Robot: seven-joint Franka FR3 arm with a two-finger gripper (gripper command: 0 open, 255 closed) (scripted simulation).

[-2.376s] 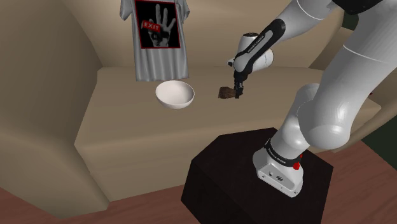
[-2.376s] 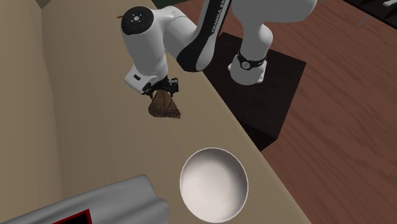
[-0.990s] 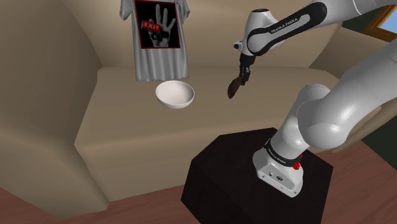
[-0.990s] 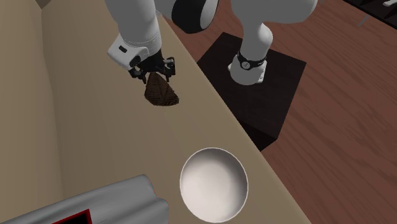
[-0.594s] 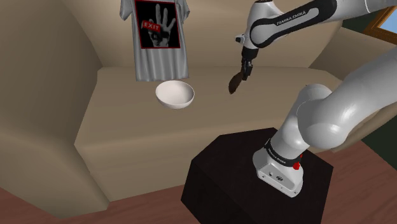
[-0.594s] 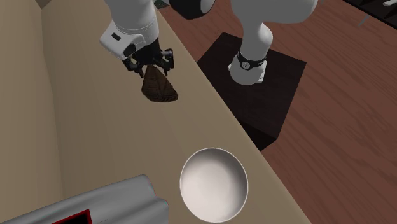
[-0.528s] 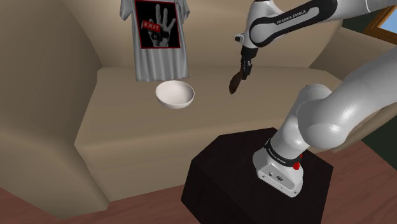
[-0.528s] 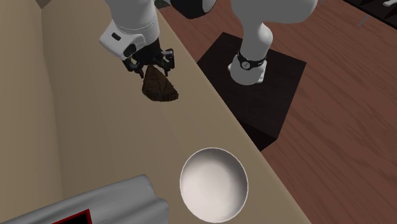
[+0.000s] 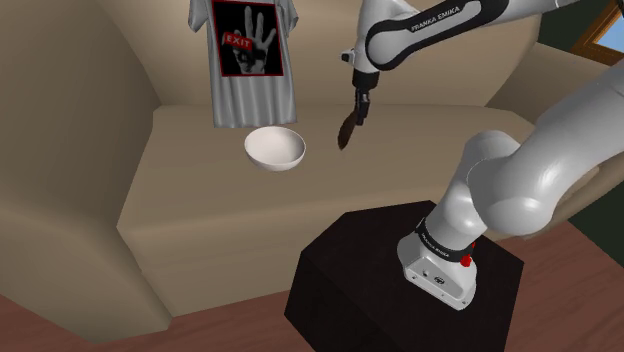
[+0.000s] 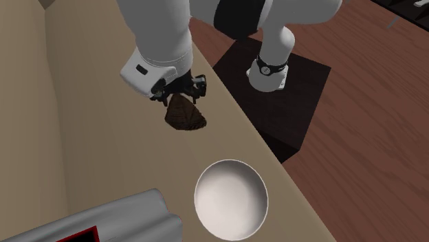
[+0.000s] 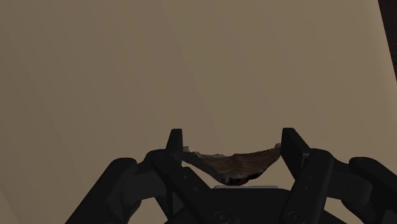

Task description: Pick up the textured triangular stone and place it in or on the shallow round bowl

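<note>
A dark brown, rough triangular stone hangs in the air above the beige seat, clasped between the black fingers of my gripper. In the shoulder view the stone is a thin dark sliver under the gripper, to the right of the white shallow bowl and higher than it. In the wrist view the fingers press the stone from both sides. The bowl rests on the seat in the second exterior view, below the stone in the picture and a little to its right.
A grey T-shirt with a hand print hangs over the backrest just behind the bowl. The beige sofa seat ends at a front edge near the dark stand. Wooden floor lies beyond.
The arm has carried the stone towards the bowl, leftward in the shoulder view. The grip on the stone is unchanged.
</note>
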